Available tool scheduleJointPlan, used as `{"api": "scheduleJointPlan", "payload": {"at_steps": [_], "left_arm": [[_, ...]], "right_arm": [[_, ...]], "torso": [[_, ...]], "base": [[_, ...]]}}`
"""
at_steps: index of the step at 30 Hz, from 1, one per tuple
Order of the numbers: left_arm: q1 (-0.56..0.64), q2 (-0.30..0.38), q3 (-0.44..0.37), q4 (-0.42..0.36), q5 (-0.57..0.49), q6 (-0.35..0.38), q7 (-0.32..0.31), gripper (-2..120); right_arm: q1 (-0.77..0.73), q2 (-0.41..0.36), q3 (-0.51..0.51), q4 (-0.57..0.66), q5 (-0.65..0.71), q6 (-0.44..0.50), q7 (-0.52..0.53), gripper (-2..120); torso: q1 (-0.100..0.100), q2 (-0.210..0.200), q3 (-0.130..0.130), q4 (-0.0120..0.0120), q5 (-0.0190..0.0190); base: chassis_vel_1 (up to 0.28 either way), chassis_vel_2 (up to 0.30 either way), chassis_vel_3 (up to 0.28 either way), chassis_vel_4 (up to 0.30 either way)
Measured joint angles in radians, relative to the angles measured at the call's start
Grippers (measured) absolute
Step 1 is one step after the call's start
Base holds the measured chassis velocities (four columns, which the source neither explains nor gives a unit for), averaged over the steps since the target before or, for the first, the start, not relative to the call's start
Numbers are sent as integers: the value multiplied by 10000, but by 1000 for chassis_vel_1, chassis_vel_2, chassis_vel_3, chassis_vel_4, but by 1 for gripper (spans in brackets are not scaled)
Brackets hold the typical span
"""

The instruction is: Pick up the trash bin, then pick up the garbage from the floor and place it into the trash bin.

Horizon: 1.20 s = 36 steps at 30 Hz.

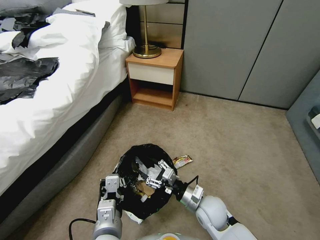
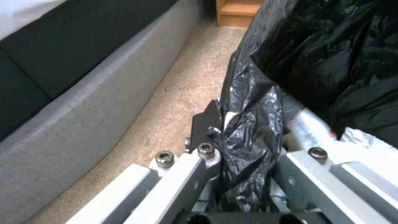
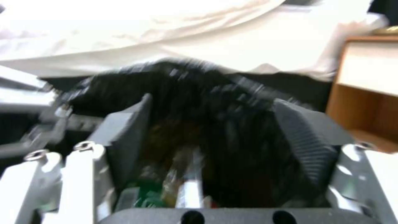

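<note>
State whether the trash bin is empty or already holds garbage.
Holds garbage: inside the trash bin, brown paper and silvery wrappers show below the open right gripper.

One trash bin (image 1: 144, 180) lined with a black bag. One wrapper (image 1: 182, 161) on the floor beside it. Two end effectors: left end effector (image 1: 113, 187), right end effector (image 1: 159, 174). One nightstand (image 1: 155, 77), one lamp (image 1: 146, 50), one bed (image 1: 50, 100).

- We see a bed (image 1: 50, 86) with white bedding on our left.
- We see a wooden nightstand (image 1: 155, 78) bearing a brass lamp (image 1: 146, 50).
</note>
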State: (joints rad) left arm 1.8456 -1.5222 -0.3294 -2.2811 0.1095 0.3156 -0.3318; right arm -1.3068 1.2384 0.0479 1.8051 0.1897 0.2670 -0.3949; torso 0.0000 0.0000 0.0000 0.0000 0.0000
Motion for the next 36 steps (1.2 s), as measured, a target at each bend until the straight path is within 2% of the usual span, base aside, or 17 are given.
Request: {"api": "scheduleJointPlan", "payload": {"at_steps": [5, 9, 12, 13, 16, 17, 18, 20, 26, 32, 36], "left_arm": [[-29, 5, 9, -10, 14, 19, 12, 3], [-33, 12, -35, -42, 9, 33, 13, 3], [-39, 29, -122, -44, -36, 39, 14, 3], [-39, 29, -122, -44, -36, 39, 14, 3], [-50, 47, -155, -44, -92, 44, 13, 3], [-56, 76, -171, -66, -145, 54, 14, 3], [-56, 76, -171, -66, -145, 54, 14, 3], [-68, 124, -217, -122, -230, 62, 13, 3], [-77, 162, -276, -251, -363, 70, 2, 3], [-34, 171, -328, -324, -412, 69, -7, 3], [-6, 168, -331, -350, -412, 65, -15, 3]], "right_arm": [[-145, -222, 185, 737, -6, -63, 278, 99], [-282, -312, 328, 1335, 3, -59, 402, 104], [-624, -245, 820, 2923, 109, -96, 1097, 111], [-624, -245, 820, 2923, 109, -96, 1097, 111], [-1066, 12, 1404, 4022, -323, -347, 2136, 114], [-1418, 200, 1891, 4471, -845, -474, 3014, 114], [-1418, 200, 1891, 4471, -845, -474, 3014, 114], [-1968, 416, 2378, 4766, -1322, -588, 4014, 114], [-3219, 850, 3056, 4548, -1616, -505, 4916, 110], [-3880, 951, 3067, 3961, -1489, -452, 5227, 100], [-3932, 951, 3078, 3388, -1536, -249, 5185, 100]], "torso": [[0, 0, 0, 0, 0], [1, 0, 0, 0, 1], [0, 0, 0, 1, 0], [0, 0, 0, 1, 0], [0, 1, 0, 0, -2], [0, 0, 0, 1, -1], [0, 0, 0, 1, -1], [0, 0, 0, 0, -1], [0, 0, 0, 0, 1], [0, 0, 0, -1, -1], [0, 0, 0, 1, 0]], "base": [[0, 0, 0, 0], [0, 0, 0, 0], [0, 0, 0, 0], [0, 0, 0, 0], [0, 0, 0, 0], [0, 0, 0, 0], [0, 0, 0, 0], [0, 0, 0, 0], [0, 0, 0, 0], [0, 0, 0, 0], [0, 0, 0, 0]]}}
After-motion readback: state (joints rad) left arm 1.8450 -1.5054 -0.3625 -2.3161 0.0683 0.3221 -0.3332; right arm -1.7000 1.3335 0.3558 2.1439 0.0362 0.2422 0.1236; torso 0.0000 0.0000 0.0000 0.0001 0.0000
